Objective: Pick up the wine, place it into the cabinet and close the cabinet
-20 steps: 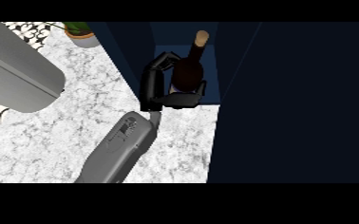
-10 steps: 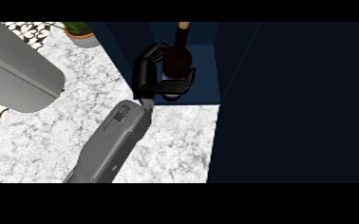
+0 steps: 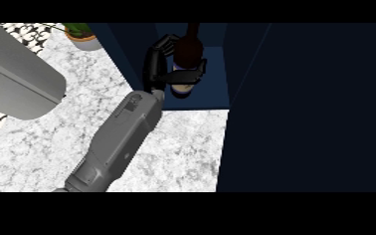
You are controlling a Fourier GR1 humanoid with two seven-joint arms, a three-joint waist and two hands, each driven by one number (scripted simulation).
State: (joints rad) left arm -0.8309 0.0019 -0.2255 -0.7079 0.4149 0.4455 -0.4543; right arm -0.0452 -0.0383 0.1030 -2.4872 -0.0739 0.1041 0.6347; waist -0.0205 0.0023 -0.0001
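Placement of the dark glass wine bottle with a pale label (image 3: 189, 53) is under way but not finished. The pick-up is done: the bottle is off the white marble counter (image 3: 183, 149) and sits in the grasp of the black right hand (image 3: 153, 67), inside the opening of the dark navy cabinet (image 3: 126, 50). Whether the bottle's base rests on the cabinet floor cannot be told from this view. The bottle leans, its neck pointing away from the wrist toward the back of the cabinet and its base nearest the wrist. The right hand is closed on the bottle: its fingers (image 3: 195, 72) curl across the label band from the left side, and more fingers lie on the dark shoulder above. Remaining steps, as a judgement: set the bottle down, release it, withdraw the hand, and close the cabinet. The broad dark navy panel (image 3: 301, 104) to the right of the hand is probably the open door, so closing is not yet done. The grey left forearm (image 3: 26, 84) lies well to the left of the hand; the left hand does not show.
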